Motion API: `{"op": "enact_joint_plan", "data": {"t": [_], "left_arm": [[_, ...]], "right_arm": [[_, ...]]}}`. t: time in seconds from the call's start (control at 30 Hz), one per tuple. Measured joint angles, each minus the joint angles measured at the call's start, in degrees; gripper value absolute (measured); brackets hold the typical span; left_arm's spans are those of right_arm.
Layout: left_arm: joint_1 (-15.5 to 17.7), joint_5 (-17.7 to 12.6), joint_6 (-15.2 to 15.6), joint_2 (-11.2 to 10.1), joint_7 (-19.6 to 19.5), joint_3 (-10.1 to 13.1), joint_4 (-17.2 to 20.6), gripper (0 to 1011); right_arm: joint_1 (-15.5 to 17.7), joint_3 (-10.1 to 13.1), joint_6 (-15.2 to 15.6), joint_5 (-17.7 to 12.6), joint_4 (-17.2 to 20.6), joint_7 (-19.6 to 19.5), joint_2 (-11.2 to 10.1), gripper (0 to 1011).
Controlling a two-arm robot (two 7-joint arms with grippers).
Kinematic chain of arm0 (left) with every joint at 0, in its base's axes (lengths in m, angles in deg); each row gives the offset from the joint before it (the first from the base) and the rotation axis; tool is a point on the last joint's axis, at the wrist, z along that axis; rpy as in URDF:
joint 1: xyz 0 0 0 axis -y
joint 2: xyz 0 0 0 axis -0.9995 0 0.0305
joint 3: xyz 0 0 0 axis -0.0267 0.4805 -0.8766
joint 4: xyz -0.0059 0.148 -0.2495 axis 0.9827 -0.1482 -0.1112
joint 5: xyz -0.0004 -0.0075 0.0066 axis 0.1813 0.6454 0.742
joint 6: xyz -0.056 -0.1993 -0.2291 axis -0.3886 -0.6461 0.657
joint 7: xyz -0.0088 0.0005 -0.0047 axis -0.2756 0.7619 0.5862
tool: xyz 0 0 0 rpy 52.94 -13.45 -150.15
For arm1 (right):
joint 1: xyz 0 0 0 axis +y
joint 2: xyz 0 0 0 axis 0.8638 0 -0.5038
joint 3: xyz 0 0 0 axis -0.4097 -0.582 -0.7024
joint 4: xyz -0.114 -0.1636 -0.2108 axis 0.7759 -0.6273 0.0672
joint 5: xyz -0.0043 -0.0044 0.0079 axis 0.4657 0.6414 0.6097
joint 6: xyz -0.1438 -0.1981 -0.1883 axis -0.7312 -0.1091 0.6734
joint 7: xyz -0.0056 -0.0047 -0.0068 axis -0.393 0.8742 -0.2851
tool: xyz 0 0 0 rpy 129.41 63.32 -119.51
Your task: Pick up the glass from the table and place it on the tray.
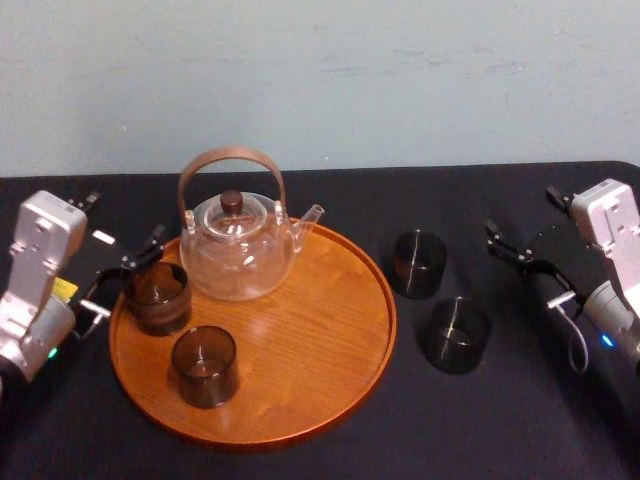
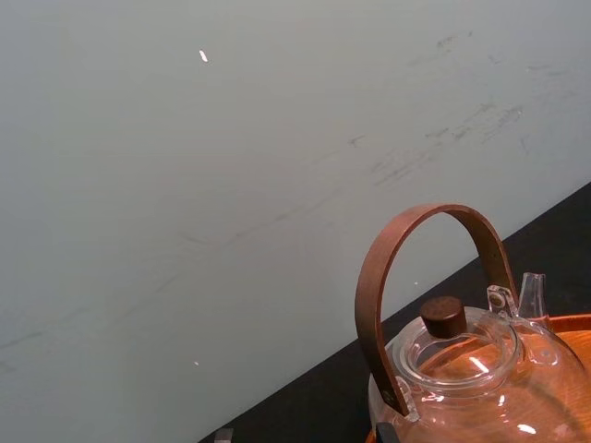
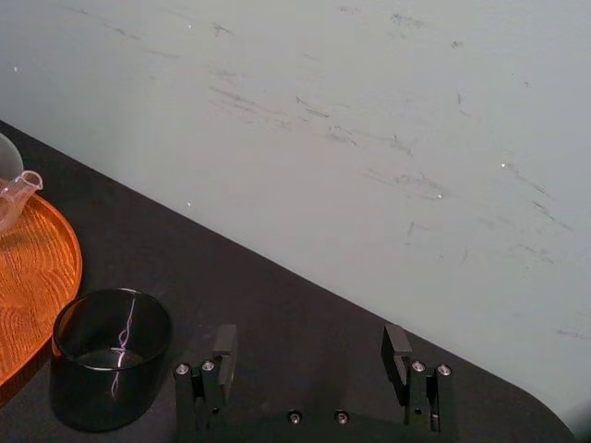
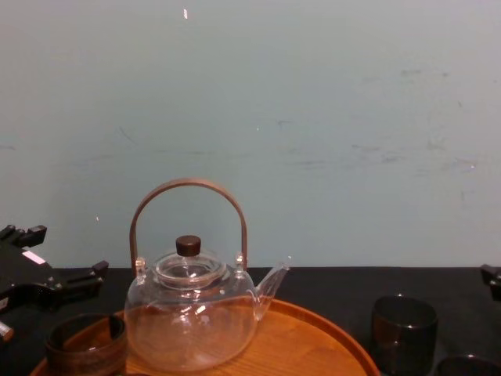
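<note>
Blk table [image 1: 520,425]: glass [image 1: 418,263] nr tray [image 1: 320,320]

Left pincer [image 1: 125,278] and right pincer [image 1: 530,268] both spread wide, held above the table.

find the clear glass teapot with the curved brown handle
In the head view the clear glass teapot sits at the back left of the round orange-brown wooden tray, beside a dark glass cup.

A tray [image 1: 320,320] holding a teapot [image 1: 240,248], on a table [image 1: 520,420].
The teapot sits at the tray's back, with two glasses [image 1: 157,297] [image 1: 204,366] before it toward the left. Two more glasses [image 1: 419,263] [image 1: 454,335] stand on the table just right of the tray, one behind the other.
</note>
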Motion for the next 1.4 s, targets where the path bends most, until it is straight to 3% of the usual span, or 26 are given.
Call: {"op": "enact_joint_plan", "data": {"t": [1.4], "left_arm": [[0.0,0.0,0.0,0.0,0.0,0.0,0.0,1001]], "right_arm": [[0.0,0.0,0.0,0.0,0.0,0.0,0.0,1002]]}}
